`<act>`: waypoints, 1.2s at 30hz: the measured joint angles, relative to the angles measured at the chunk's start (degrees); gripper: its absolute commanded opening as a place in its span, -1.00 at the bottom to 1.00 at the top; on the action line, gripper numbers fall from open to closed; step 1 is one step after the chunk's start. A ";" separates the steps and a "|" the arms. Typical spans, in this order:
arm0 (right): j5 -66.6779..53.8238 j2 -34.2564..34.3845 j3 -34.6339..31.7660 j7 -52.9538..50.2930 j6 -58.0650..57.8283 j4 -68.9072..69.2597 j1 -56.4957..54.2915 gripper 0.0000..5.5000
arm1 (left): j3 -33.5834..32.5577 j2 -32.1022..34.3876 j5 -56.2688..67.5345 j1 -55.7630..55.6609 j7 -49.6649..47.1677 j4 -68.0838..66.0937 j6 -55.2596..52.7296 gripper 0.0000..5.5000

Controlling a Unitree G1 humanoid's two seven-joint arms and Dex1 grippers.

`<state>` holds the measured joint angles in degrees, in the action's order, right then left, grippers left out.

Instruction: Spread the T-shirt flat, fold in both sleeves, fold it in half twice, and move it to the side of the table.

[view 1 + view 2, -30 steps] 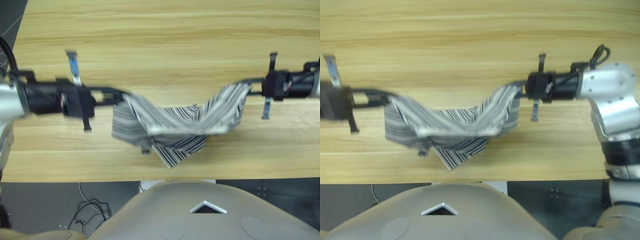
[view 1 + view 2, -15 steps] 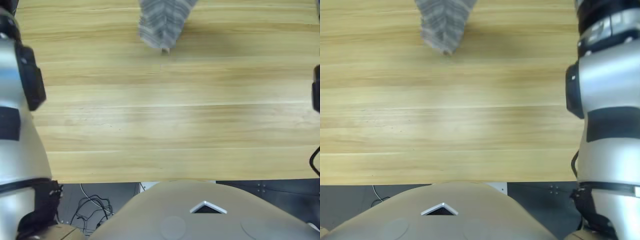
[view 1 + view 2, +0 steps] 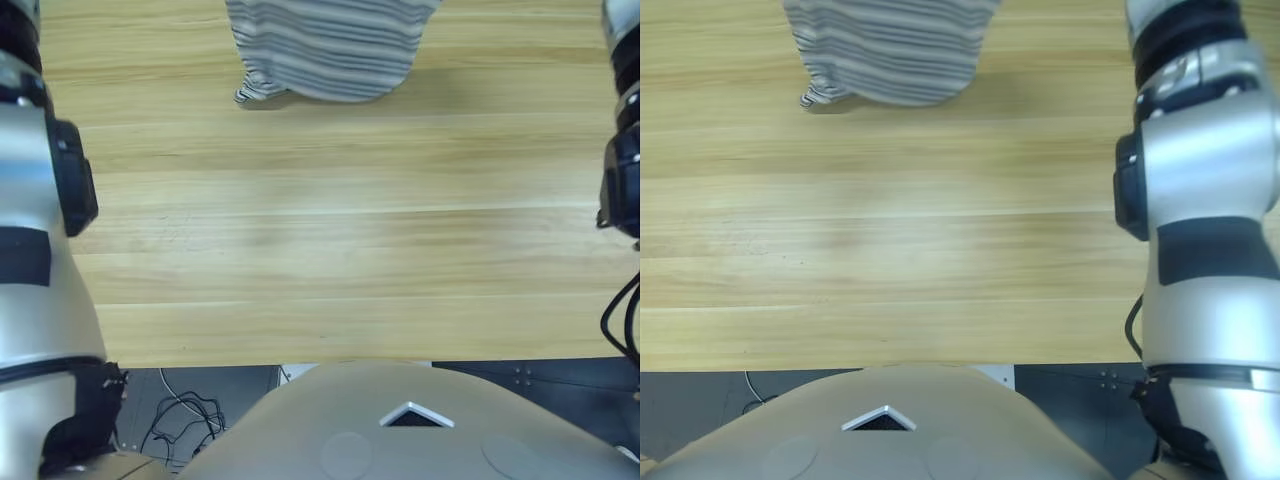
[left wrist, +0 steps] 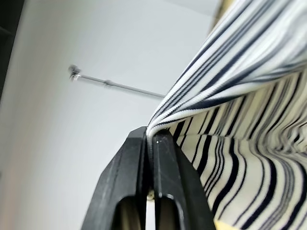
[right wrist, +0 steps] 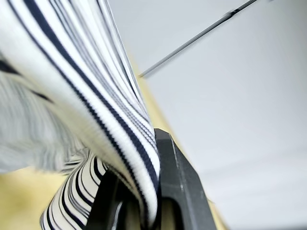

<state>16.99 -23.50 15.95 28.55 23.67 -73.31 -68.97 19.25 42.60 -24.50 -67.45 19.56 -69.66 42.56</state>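
**Left claw** (image 4: 151,139). You see its 2 black fingers clenched together, with a striped edge of the shirt (image 3: 325,50) pinched at their tips. The cloth spreads away from the tips and drops below the claw in loose folds. Behind the claw stands a pale wall (image 4: 72,143) with a thin rod (image 4: 115,85) on it.

**Right claw** (image 5: 144,191). You see it grasping another edge of the same shirt. A thick hem with dark stripes runs down between the 2 fingers, and more cloth bunches just beside them.

**Shirt.** It hangs between the 2 claws and below both, as 1 broad sheet with its stripes running level. Its lower part shows over the far half of the table (image 3: 320,250). The bottom corner on the left claw's side curls under. You cannot tell whether the lower edge touches the wood or only hangs close above it.

**Table.** Pale wood, with its grain running from the left claw's side to the right claw's side. Loose cables (image 3: 185,410) lie on the floor below its near edge.
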 measured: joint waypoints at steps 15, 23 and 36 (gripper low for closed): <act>-23.99 -17.30 -12.02 25.73 -22.45 75.42 52.95 -0.96 | -30.24 19.17 19.66 65.36 15.22 80.16 -12.90 -0.96; -18.17 -29.34 -3.75 36.22 -22.66 92.22 73.08 -0.96 | -17.51 20.83 4.80 103.30 29.15 94.54 -15.06 -0.96; -3.31 -30.37 3.52 30.77 -17.30 94.15 79.77 -0.96 | -20.67 24.20 -0.35 115.97 30.39 98.35 -16.05 -0.96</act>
<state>13.68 -53.87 19.48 59.33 6.38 20.84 10.80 -1.42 66.80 -24.85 48.52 49.95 28.69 26.50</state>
